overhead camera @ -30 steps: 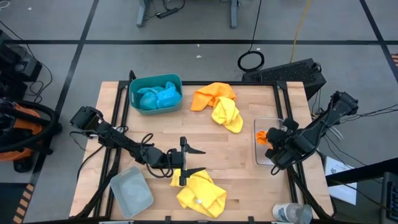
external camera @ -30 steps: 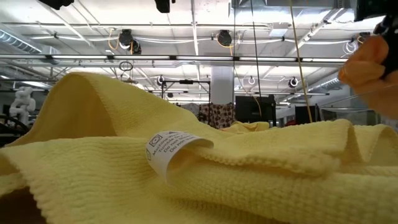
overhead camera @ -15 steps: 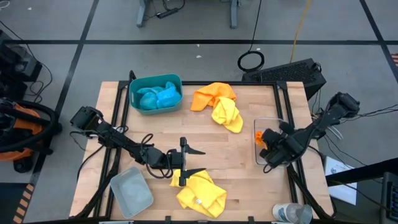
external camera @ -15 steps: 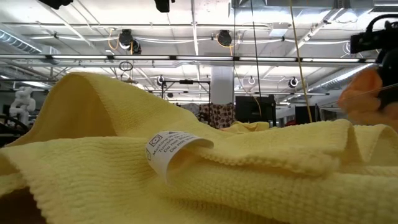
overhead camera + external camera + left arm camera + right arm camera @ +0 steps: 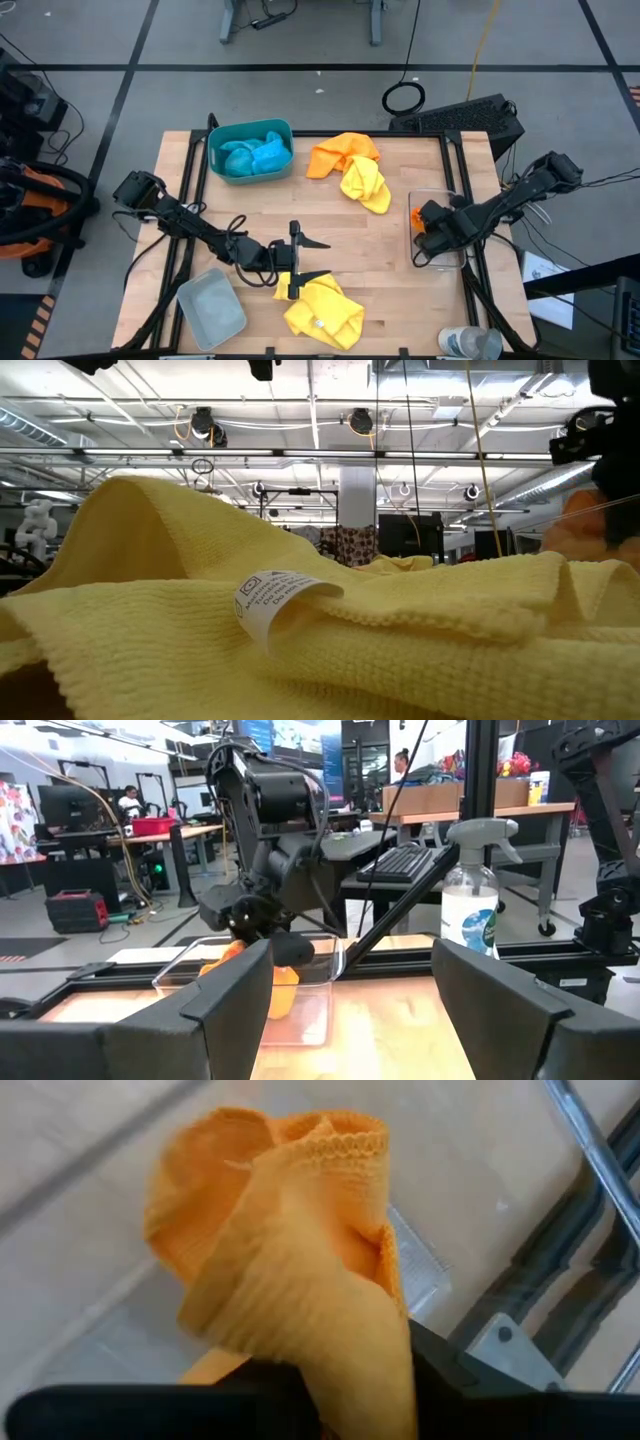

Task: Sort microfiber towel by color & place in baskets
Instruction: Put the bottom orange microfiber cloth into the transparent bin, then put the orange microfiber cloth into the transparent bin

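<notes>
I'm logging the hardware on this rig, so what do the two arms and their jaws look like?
Both arms are matte black, built of slim jointed segments with black cables looped along them. The left gripper ends in two flat, tapered black jaws, square-edged in its wrist view. The right gripper is equally black and blocky.

Robotics lab: workbenches (image 5: 150, 830), monitors (image 5: 60, 808)

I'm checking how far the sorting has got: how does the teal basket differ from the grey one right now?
The teal basket sits at the table's far edge, the grey basket at the near left corner. The teal basket holds blue towels; the grey basket holds nothing. The teal basket lies square to the table edge, while the grey basket is turned at an angle. Both are small, rectangular bins with rounded corners.
</notes>
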